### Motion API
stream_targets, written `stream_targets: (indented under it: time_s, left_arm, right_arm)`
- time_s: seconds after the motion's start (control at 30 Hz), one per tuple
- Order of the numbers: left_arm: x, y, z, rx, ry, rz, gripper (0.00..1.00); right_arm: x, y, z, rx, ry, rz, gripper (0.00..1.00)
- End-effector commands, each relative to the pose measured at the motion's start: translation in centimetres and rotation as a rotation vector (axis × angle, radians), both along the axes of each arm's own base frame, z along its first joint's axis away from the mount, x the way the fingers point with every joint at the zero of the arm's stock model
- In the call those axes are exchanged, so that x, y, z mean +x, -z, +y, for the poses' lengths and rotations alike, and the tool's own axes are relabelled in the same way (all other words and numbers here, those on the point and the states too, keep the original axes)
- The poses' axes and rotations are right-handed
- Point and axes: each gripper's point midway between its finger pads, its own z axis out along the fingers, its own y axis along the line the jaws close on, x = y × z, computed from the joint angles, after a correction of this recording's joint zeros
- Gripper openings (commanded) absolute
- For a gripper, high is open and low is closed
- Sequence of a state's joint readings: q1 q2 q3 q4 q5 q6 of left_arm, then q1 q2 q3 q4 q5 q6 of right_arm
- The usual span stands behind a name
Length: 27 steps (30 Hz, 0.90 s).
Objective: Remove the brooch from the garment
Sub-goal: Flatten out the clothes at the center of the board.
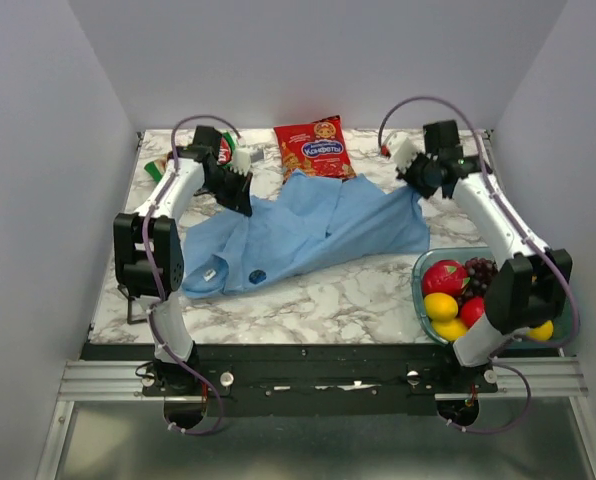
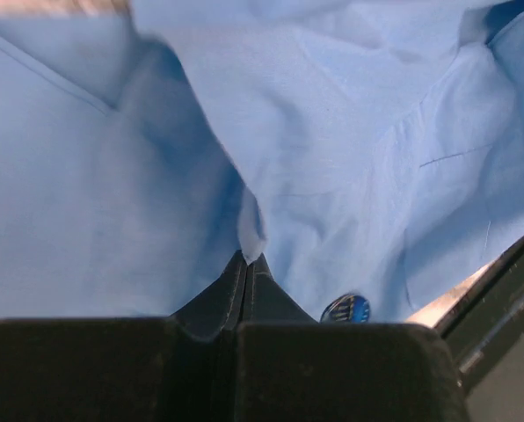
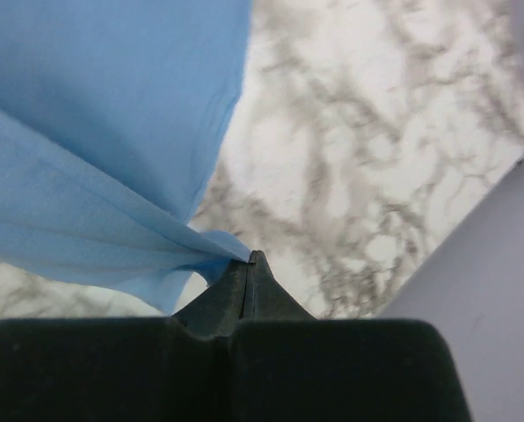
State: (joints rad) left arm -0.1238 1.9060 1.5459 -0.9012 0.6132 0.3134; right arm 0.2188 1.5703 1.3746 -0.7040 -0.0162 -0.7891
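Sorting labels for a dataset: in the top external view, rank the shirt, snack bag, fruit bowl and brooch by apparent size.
Largest to smallest:
1. blue shirt
2. fruit bowl, partly hidden
3. red snack bag
4. brooch

Our left arm [image 1: 173, 190] and right arm [image 1: 493, 220] wear white shells between chunky black joint housings, with purplish-grey cables [image 1: 203, 120] looping along them. Our left gripper [image 2: 247, 264] and right gripper [image 3: 249, 264] match: matte black wedge fingers [image 2: 218, 301] on a broad block.
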Motion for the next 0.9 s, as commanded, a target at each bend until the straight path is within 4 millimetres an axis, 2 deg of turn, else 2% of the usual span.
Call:
stream_targets:
  time_s: [0.0, 0.03, 0.07, 0.1, 0.13, 0.17, 0.2, 0.3, 0.33, 0.37, 0.43, 0.53, 0.57, 0.67, 0.8, 0.87]
  left_arm:
    - [4.4, -11.5, 1.0, -0.025, 0.048, -0.341, 0.0]
    - [5.2, -12.9, 2.0, -0.005, 0.048, -0.398, 0.0]
    - [6.0, -14.4, 2.8, 0.005, 0.034, -0.447, 0.0]
    - [7.2, -17.2, 4.4, 0.019, -0.001, -0.531, 0.0]
    - [7.8, -18.8, 4.8, 0.023, -0.008, -0.583, 0.0]
    - [8.8, -20.4, 6.1, 0.028, -0.042, -0.64, 0.0]
    - [9.5, -23.1, 7.3, 0.031, -0.077, -0.715, 0.0]
    - [10.5, -28.5, 8.1, -0.002, -0.131, -0.869, 0.0]
    - [10.4, -30.1, 8.3, -0.009, -0.142, -0.912, 0.0]
    - [10.5, -31.7, 8.2, -0.02, -0.145, -0.968, 0.0]
    - [9.6, -34.0, 7.7, -0.057, -0.15, -1.016, 0.0]
    - [8.6, -37.1, 7.4, -0.082, -0.16, -1.088, 0.0]
    - [8.4, -37.9, 7.6, -0.076, -0.163, -1.117, 0.0]
    - [7.1, -40.9, 8.0, -0.047, -0.174, -1.216, 0.0]
    - [4.9, -46.1, 8.5, -0.017, -0.2, -1.394, 0.0]
    - [3.7, -48.9, 8.7, -0.002, -0.206, -1.494, 0.0]
  right_arm:
    - [8.0, -4.9, -4.6, 0.081, 0.169, -0.118, 0.01]
    - [11.0, -10.8, -5.5, 0.115, 0.197, -0.252, 0.01]
    - [11.8, -11.8, -7.3, 0.116, 0.232, -0.255, 0.01]
    - [14.0, -11.3, -7.7, 0.113, 0.241, -0.254, 0.01]
    - [15.2, -16.2, -7.8, 0.12, 0.231, -0.376, 0.01]
    - [15.8, -17.5, -9.5, 0.106, 0.256, -0.416, 0.01]
    - [16.5, -18.1, -9.6, 0.096, 0.249, -0.444, 0.01]
    - [17.6, -21.1, -9.6, 0.091, 0.216, -0.579, 0.01]
    - [16.9, -23.2, -9.5, 0.098, 0.209, -0.637, 0.01]
    - [17.3, -24.0, -9.2, 0.113, 0.196, -0.691, 0.01]
    - [16.9, -26.5, -9.0, 0.152, 0.206, -0.759, 0.01]
    - [15.7, -28.9, -8.4, 0.238, 0.216, -0.801, 0.01]
    - [14.9, -30.6, -8.2, 0.265, 0.219, -0.84, 0.01]
    - [13.6, -33.2, -7.8, 0.348, 0.239, -0.899, 0.01]
    - [10.8, -38.7, -7.6, 0.411, 0.232, -1.027, 0.01]
    - [8.7, -41.8, -7.5, 0.425, 0.211, -1.109, 0.01]
